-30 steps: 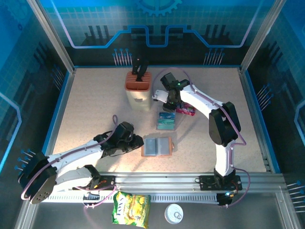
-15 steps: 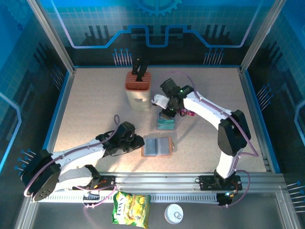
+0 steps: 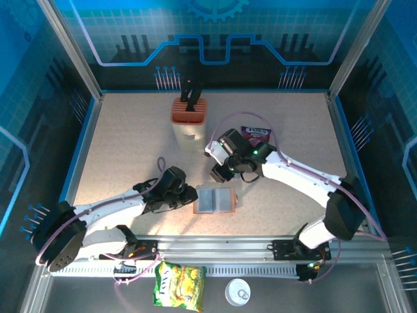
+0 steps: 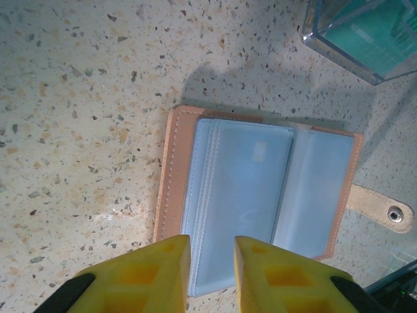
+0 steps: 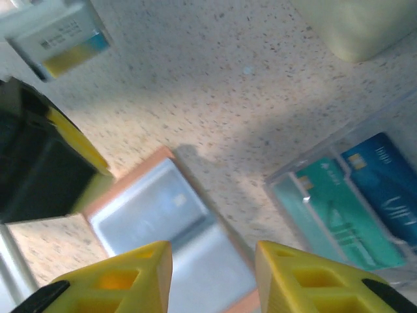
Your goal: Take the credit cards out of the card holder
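We see the card holder (image 3: 215,200) lying open and flat on the speckled table (image 3: 130,143), near the front edge and roughly midway between the two arms. Its brown border frames pale grey-blue pockets, and a strap (image 4: 381,207) with a snap sticks out from one side. The left gripper (image 4: 212,246) hangs low at the holder's left edge. Its yellow fingers (image 4: 150,274) stand a narrow gap apart, and the edge of a pocket shows through that gap. We see nothing pinched between them, though we cannot tell whether the tips touch the holder. The right gripper (image 5: 213,253) hovers just behind the holder, its jaws parted and empty, looking down on the open pockets. Just beside the holder, on its far side, stands a clear tray (image 4: 342,60), and in it lie the cards (image 5: 339,225), a teal one and a blue one side by side. Farther back we see an orange-topped knife block (image 3: 189,124) and, to its right, a purple packet (image 3: 255,134), both well apart from the holder. A yellow bag (image 3: 179,285) lies off the table, in front of the arm bases.
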Action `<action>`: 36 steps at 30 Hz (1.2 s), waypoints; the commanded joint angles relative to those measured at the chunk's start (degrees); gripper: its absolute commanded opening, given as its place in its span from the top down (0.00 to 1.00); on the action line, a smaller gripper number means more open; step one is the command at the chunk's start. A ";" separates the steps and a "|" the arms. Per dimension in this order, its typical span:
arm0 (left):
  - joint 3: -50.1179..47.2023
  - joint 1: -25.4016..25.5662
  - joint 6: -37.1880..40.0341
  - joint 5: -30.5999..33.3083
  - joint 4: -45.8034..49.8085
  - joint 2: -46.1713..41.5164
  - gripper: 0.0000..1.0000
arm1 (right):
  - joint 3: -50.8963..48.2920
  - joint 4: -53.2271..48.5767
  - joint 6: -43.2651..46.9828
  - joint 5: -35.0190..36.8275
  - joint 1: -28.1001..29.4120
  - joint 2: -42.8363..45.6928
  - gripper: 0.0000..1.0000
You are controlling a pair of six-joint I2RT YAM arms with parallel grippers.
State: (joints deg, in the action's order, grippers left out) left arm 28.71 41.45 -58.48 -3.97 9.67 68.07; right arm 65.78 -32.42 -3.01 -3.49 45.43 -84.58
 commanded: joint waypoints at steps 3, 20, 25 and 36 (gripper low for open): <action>0.38 -0.37 0.42 -1.74 -1.99 1.98 0.78 | -9.47 14.45 -21.40 -6.83 1.45 4.55 0.65; 0.82 -0.28 0.67 -4.21 -4.08 8.82 0.97 | -21.99 28.98 -44.71 -16.72 2.91 -0.66 0.76; 1.09 -0.30 0.91 -3.84 -3.82 9.18 0.97 | -21.03 28.73 -44.96 -16.96 3.26 -2.66 0.76; 0.77 -0.31 1.11 -2.85 -2.74 8.18 0.97 | -18.17 26.21 -43.51 -17.89 3.39 -5.45 0.75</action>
State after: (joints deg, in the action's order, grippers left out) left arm 28.73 41.41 -58.35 -6.92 5.69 76.77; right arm 45.63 -5.13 -46.52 -20.21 48.01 -88.82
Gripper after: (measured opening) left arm 0.041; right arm 0.246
